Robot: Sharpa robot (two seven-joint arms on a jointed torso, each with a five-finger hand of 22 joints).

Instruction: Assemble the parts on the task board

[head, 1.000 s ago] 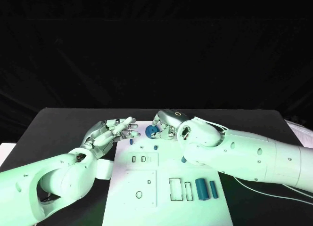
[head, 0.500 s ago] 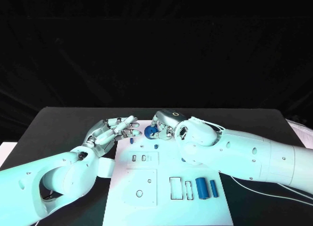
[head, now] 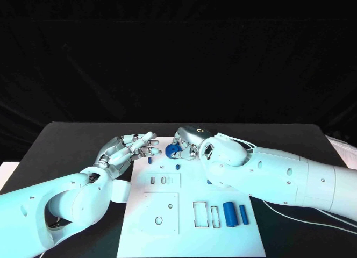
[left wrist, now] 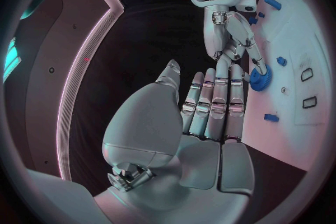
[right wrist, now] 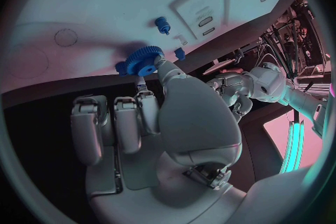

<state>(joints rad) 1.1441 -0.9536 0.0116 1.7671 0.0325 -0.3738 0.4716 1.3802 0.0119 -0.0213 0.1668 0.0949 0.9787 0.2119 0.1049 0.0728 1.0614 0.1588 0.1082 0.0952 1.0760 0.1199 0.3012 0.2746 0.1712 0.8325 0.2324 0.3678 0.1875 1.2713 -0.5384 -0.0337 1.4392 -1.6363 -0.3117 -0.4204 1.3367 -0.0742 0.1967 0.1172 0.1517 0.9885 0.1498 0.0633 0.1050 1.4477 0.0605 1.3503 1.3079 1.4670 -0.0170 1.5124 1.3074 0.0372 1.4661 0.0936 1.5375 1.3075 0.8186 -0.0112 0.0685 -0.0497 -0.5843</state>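
Right hand [head: 195,144] pinches the blue gear [head: 173,150] at the far end of the task board [head: 190,226], gear edge at or just above the plate, contact hard to tell. In the right wrist view the gear [right wrist: 143,60] sits at the fingertips, just beside a small blue peg [right wrist: 163,24] standing in the board. Left hand [head: 126,151] hovers at the board's far left edge, fingers straight and close together, holding nothing, tips near the gear. Over the last second both hands and the gear barely shifted, so I read this as fine alignment, not transport; gear not seated yet. Two blue cylinders [head: 234,214] lie on the near right of the board, untouched, beside empty rectangular slots [head: 206,215]. Small blue pin [head: 150,160] sits just beside the left fingertips
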